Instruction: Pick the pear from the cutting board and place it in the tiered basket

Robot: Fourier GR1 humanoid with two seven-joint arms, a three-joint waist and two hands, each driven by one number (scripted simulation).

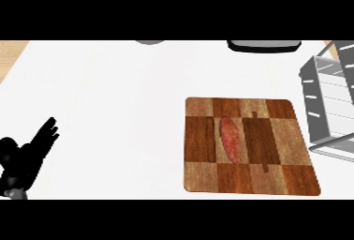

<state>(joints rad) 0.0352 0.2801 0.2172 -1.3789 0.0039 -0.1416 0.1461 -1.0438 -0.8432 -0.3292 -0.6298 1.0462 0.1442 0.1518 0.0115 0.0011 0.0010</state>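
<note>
At the lower left, the left hand (pixel 24 157) rests open, its black fingers straight and pointing up, holding nothing. Right of it, a rectangular wooden cutting board (pixel 276 173) with rounded corners lies flat on the smooth white table (pixel 104 93), its surface a patchwork of light and dark brown blocks. A long, narrow reddish shape, probably the pear (pixel 230 138), lies along the board's middle. Farther right stands the tiered basket (pixel 325 98), made of grey metal panels with slots.
</note>
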